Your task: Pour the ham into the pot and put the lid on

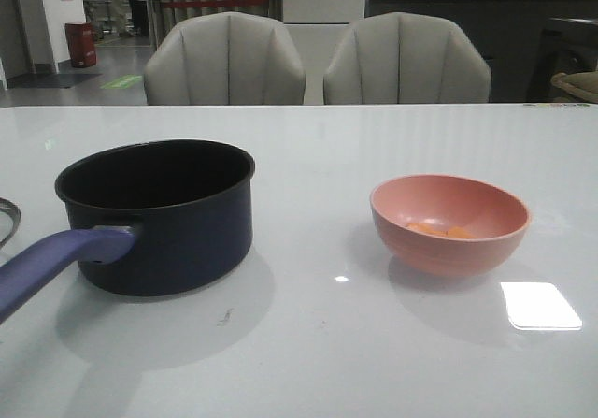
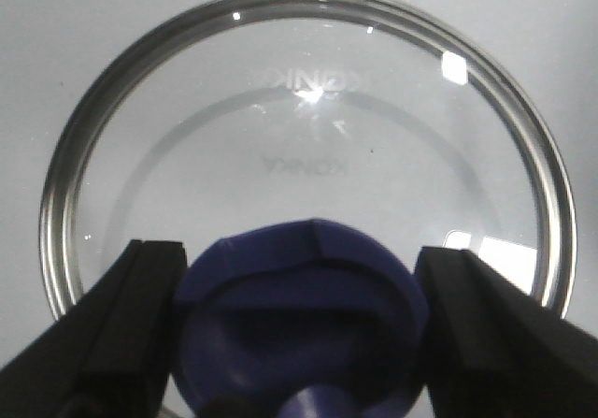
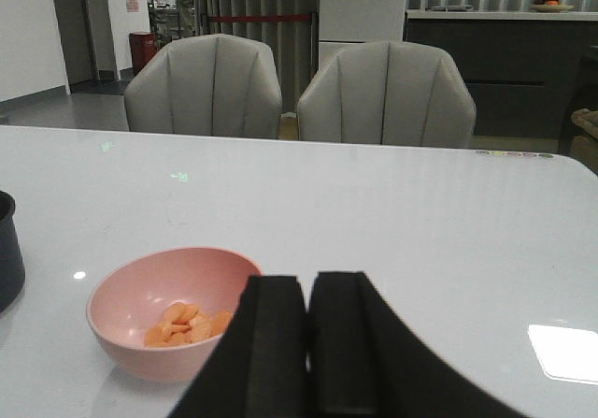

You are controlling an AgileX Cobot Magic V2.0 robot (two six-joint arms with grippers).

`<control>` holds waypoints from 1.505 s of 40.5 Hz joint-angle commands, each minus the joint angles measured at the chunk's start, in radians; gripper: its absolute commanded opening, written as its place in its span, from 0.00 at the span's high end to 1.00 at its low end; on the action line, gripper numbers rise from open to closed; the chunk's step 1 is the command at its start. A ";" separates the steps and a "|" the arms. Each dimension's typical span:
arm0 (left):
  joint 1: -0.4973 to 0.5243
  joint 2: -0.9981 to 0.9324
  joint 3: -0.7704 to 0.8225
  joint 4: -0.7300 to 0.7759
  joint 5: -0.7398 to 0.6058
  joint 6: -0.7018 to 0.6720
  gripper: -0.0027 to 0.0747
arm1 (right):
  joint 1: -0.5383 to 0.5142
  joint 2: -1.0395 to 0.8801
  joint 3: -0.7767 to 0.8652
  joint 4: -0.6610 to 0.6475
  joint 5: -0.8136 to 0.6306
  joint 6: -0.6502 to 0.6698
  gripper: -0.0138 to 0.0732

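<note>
Ham (image 1: 437, 230) is seen as a few small orange pieces lying at the bottom of a pink bowl (image 1: 450, 223). The bowl is set on the white table (image 1: 374, 343), on the robot's right side. In the right wrist view the ham (image 3: 187, 324) is heaped a little in the middle of the bowl (image 3: 140, 296).

On the left side of the table the pot (image 1: 168, 217) is placed upright, well apart from the bowl. Its inside is black and nothing can be seen in it. Its long purple handle (image 1: 56, 259) is pointed toward the near left corner. No lid is on the pot.

The lid (image 2: 308, 137) is held just above the table, knob up, as shown by the left wrist view. A thin bit of its silver rim (image 1: 7, 214) is seen at the far left edge of the front view, beside the pot handle. The blue knob (image 2: 299, 315) is framed by the left gripper (image 2: 299, 343). Its two black fingers (image 2: 121, 324) are spread wide, one on each side of the knob, and no gaps are left, so the knob is squeezed.

The right gripper (image 3: 308, 353) is held near the bowl. Its two fingers (image 3: 271, 343) are pressed together and nothing is held between them.

Two grey chairs (image 1: 224, 63) are placed behind the table.
</note>
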 commanded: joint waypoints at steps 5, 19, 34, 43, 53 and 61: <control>0.000 -0.047 -0.019 -0.004 -0.044 0.025 0.53 | -0.007 -0.021 -0.005 0.000 -0.072 -0.006 0.67; 0.000 -0.027 -0.011 -0.007 -0.044 0.027 0.53 | -0.007 -0.021 -0.005 0.000 -0.072 -0.006 0.67; 0.000 0.033 -0.011 -0.008 -0.027 0.052 0.30 | -0.007 -0.021 -0.005 0.000 -0.072 -0.006 0.67; -0.011 0.035 -0.017 0.003 0.016 0.101 0.25 | -0.007 -0.021 -0.005 0.000 -0.072 -0.006 0.67; -0.029 0.031 -0.079 0.013 0.097 0.129 0.25 | -0.007 -0.021 -0.005 0.000 -0.071 -0.006 0.67; -0.029 -0.045 -0.100 0.018 0.100 0.129 0.25 | -0.007 -0.021 -0.005 0.000 -0.071 -0.006 0.67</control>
